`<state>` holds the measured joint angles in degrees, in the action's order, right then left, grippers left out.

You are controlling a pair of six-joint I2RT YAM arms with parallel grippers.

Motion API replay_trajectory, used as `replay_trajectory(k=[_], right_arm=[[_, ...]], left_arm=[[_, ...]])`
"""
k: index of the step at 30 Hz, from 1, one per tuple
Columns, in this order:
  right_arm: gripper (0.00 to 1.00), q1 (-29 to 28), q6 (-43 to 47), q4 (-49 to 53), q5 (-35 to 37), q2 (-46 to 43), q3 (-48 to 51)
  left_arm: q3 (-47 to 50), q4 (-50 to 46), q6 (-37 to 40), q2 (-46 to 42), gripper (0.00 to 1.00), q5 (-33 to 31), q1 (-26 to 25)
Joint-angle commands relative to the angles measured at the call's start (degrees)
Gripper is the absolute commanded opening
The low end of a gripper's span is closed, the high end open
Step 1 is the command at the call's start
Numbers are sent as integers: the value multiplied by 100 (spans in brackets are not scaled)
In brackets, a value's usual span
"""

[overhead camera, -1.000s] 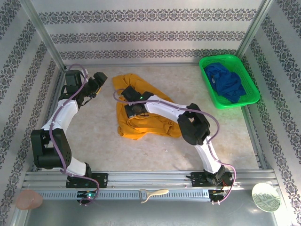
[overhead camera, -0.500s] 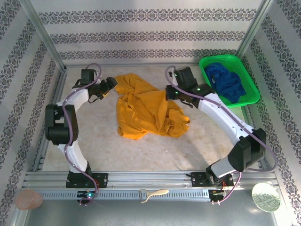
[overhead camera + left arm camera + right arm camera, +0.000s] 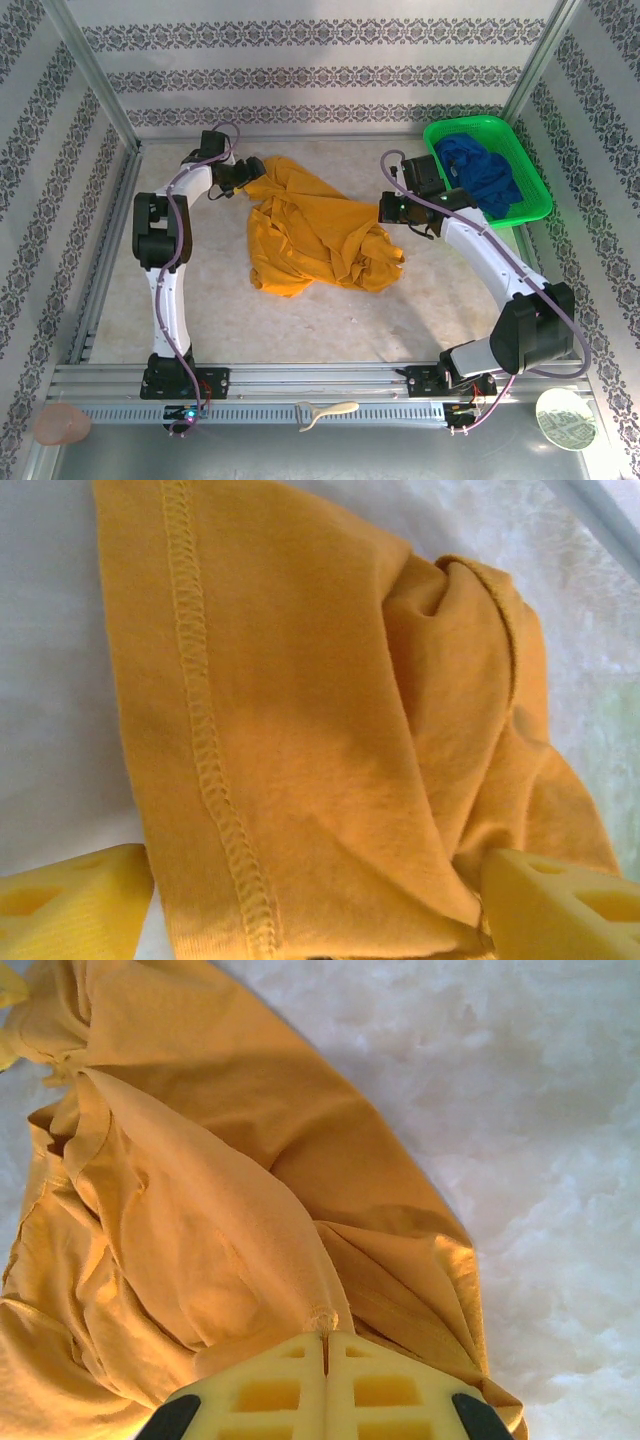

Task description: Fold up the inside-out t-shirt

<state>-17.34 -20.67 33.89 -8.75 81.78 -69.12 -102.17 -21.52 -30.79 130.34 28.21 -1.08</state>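
The mustard-yellow t-shirt (image 3: 310, 235) lies crumpled in the middle of the table, plain face and stitched seams showing. My left gripper (image 3: 243, 178) is at its back left corner. In the left wrist view the left gripper (image 3: 310, 880) is open, its fingers (image 3: 70, 900) wide apart with the hemmed cloth (image 3: 300, 730) lying between them. My right gripper (image 3: 393, 210) sits at the shirt's right edge. In the right wrist view the right gripper (image 3: 325, 1338) is shut on a small pinch of the yellow cloth (image 3: 200, 1210).
A green basket (image 3: 535, 180) holding a deep-blue garment (image 3: 480, 172) stands at the back right, just behind the right arm. Patterned walls close off the back and both sides. A metal rail (image 3: 320, 378) runs along the near edge.
The right arm swung from the shirt's middle out to its right edge. The left gripper lowered and moved right to the shirt's back left corner. The shirt's right side bunched slightly.
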Motion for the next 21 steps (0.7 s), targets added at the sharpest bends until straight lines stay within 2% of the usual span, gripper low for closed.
replay_trajectory(k=[1,2,7,8,13,16,21], right_arm=[[0,76,34,-86,-166,-82,-100],[0,96,37,-93,-185,-66,-131],[0,327,-34,-132,-415,-14,-399],[0,404,-71,-131,-482,2,-535],[0,1079,-433,-171,-777,31,-1833],[0,1519,-862,-386,-1009,-40,-2685],[0,2120,-1555,-921,-1270,-385,-3376]], left_arm=[[-267,-273,140,207,80,-83,-21],[-298,-206,98,260,75,-41,-26],[-379,354,-221,381,8,198,-39],[-412,444,-279,299,0,233,-38],[-469,977,-740,-946,0,107,-11],[-873,944,-929,-1789,0,-98,53],[-1489,758,-1165,-2916,0,-325,222]])
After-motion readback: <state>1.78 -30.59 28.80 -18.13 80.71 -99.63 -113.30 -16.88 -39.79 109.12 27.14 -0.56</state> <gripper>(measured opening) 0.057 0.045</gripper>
